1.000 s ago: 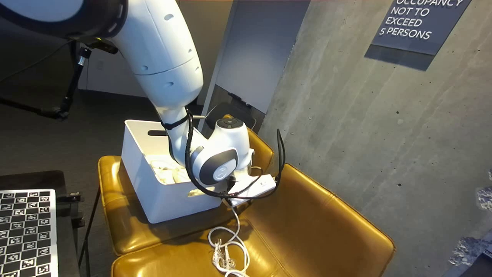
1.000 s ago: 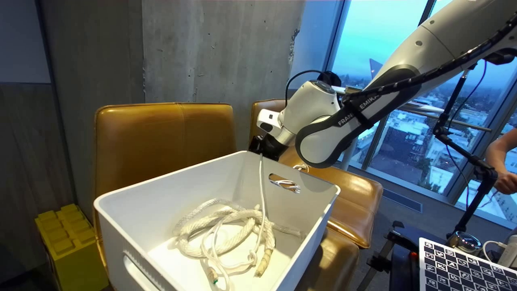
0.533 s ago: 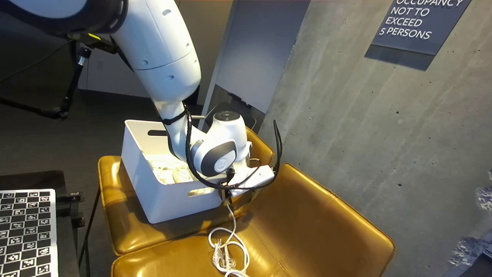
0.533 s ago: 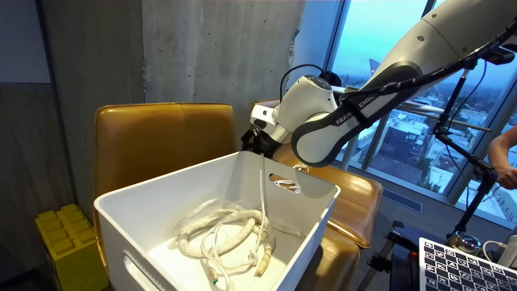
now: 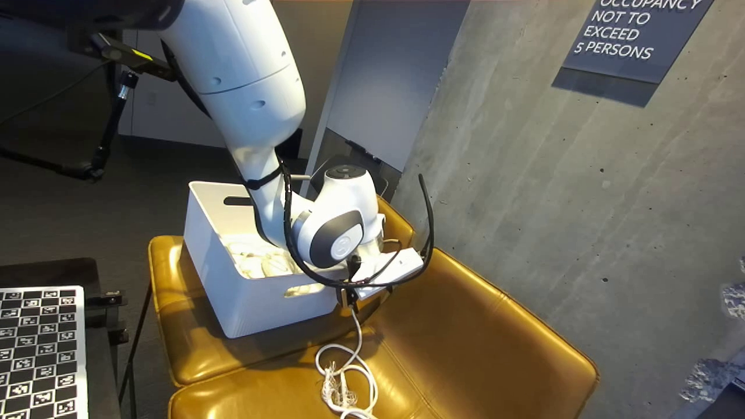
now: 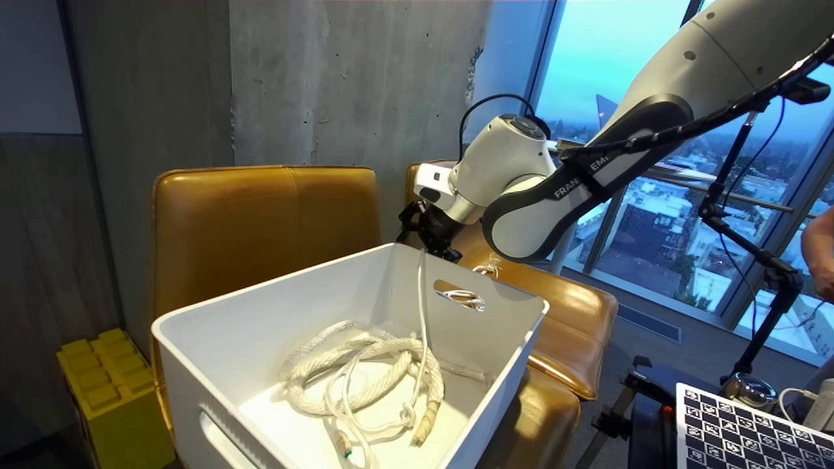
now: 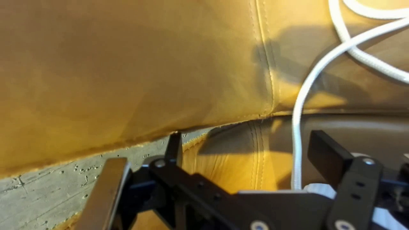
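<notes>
Concrete wall [image 5: 553, 203] is seen in an exterior view behind a tan leather chair [image 5: 495, 337] at lower right; at centre left a white bin [image 5: 279, 311] is carried by a matching chair [image 5: 169, 302]. Over the bin's rim a thin white rope [image 7: 296, 137] appears to be draped: its loops are laid on the tan seat at bottom centre, while its other length is dropped among thicker braided rope [image 6: 432, 391] inside the bin. Beside the bin's corner the claw [image 7: 246, 143] has been spread wide and raised slightly within the last second, and nothing seems to be held. In the wrist view the rope is framed between the parted fingers [image 7: 326, 153], right of centre, without visible contact. It is judged that a grip on the rope has been given up, so that the rope is left partly inside the bin and partly outside.
</notes>
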Robot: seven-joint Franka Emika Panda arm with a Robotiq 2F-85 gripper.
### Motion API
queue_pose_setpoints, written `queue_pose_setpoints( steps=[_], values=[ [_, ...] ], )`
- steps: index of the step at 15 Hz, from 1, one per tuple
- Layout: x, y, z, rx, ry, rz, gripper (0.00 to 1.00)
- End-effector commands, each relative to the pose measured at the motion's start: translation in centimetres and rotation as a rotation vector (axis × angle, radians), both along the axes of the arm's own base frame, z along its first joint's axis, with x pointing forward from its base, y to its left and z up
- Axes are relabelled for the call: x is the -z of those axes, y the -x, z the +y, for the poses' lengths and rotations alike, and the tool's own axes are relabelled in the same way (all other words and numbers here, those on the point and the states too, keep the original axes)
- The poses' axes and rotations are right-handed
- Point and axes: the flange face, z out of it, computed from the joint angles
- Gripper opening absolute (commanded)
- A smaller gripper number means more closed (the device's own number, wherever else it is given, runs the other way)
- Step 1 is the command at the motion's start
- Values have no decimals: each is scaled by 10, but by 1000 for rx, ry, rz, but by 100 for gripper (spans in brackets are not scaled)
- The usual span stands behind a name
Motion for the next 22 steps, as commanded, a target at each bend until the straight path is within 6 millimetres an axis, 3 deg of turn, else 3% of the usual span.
queue_pose_setpoints(
  steps=[1,9,12,14,17,22],
  values=[
    [-11,20,-2,6,14,0,100],
    [-1,27,42,-30,-6,26,100],
    [8,25,48,-40,-1,29,100],
    [12,27,47,-41,1,34,72],
    [10,28,45,-36,0,36,49],
    [-10,27,37,-12,-6,25,12]
  ],
)
